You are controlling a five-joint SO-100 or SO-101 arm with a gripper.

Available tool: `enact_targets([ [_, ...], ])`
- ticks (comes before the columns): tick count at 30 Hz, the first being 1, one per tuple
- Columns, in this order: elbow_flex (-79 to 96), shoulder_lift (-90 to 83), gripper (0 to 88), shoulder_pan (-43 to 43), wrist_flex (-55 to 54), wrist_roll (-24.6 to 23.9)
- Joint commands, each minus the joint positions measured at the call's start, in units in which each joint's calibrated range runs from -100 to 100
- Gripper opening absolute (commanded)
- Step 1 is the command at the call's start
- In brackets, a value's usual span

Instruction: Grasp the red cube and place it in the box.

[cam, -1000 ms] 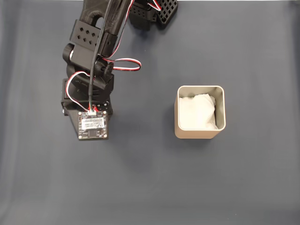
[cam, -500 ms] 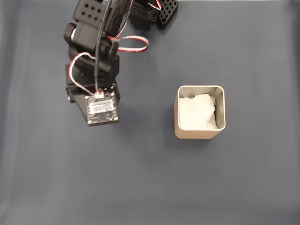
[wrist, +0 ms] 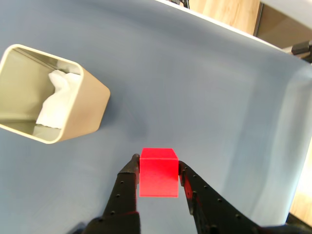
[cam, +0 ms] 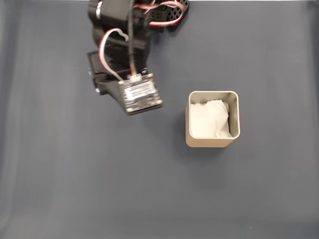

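In the wrist view the small bright red cube (wrist: 158, 172) is clamped between the two black fingers of my gripper (wrist: 157, 168), lifted above the dark blue table. The beige box (wrist: 87, 107) with white paper inside sits to the upper left of the cube there. In the fixed view the box (cam: 213, 143) stands right of centre, and my arm (cam: 127, 59) reaches down from the top, with its wrist camera board (cam: 140, 92) just left of the box. The arm hides the cube and fingers in that view.
A dark blue-grey mat (cam: 149, 189) covers the table. Its far edge (wrist: 234, 29) and wooden surfaces beyond show in the wrist view. The arm's black base (cam: 167, 12) stands at the top of the fixed view.
The arm has swung to the right and upward in the fixed view, from the left of the table toward the box. The box has not moved.
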Motion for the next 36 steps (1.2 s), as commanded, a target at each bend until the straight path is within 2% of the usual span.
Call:
enact_targets([
  [1,-3.7,-3.2,0.3,-3.4,0.5,-1.0],
  [15,-7.6,-6.8,0.3,-14.8,1.6,-3.4],
  [36,-14.2,2.7,0.3,-24.9,0.9,-5.5],
])
